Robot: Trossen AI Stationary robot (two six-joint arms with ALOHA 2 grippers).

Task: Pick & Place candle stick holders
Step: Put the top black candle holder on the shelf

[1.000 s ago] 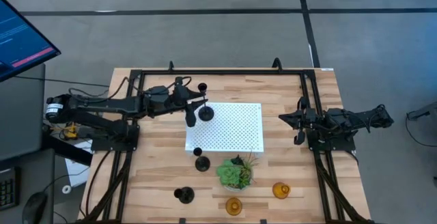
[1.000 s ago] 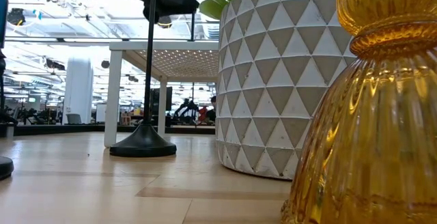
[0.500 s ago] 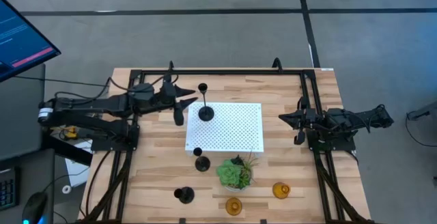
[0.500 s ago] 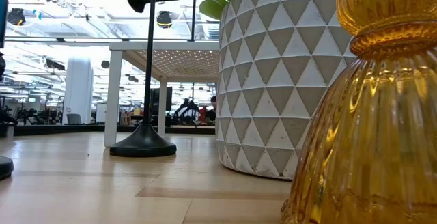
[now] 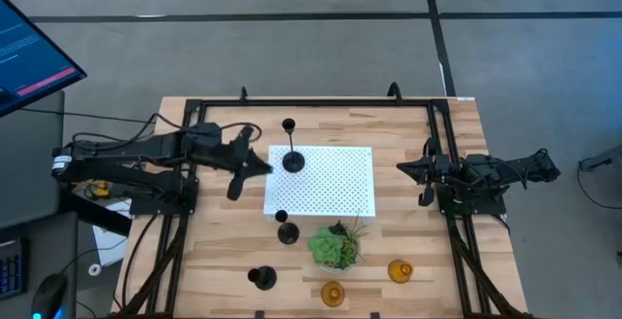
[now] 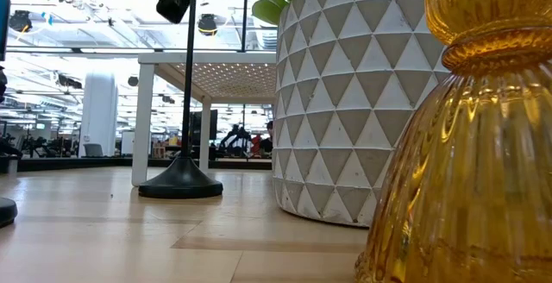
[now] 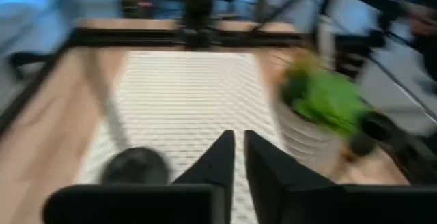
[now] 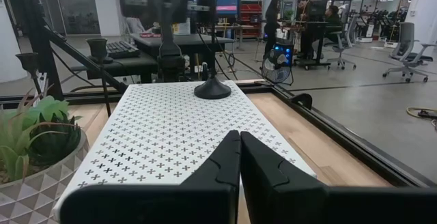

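A tall black candle stick holder [image 5: 292, 159] stands by its round base on the white perforated board [image 5: 330, 188]; the base also shows in the left wrist view [image 7: 136, 166] and the right wrist view [image 8: 213, 89]. Two more black holders [image 5: 287, 230] [image 5: 260, 278] and two amber holders [image 5: 332, 293] [image 5: 399, 271] stand on the wooden table toward its near edge. My left gripper [image 5: 257, 166] [image 7: 238, 149] hangs nearly shut and empty just left of the board, apart from the tall holder. My right gripper [image 5: 408, 169] [image 8: 239, 149] rests shut at the board's right side.
A green plant in a white faceted pot [image 5: 335, 246] [image 6: 345, 102] stands at the board's near edge, between the black and amber holders. A black metal frame [image 5: 321, 103] runs round the table. In the low view one amber holder [image 6: 466, 145] fills the right side.
My left gripper has drawn back from the tall black holder toward the table's left edge, and its fingers have gone from partly open to nearly shut. The holder stays upright on the board. My right arm has kept still.
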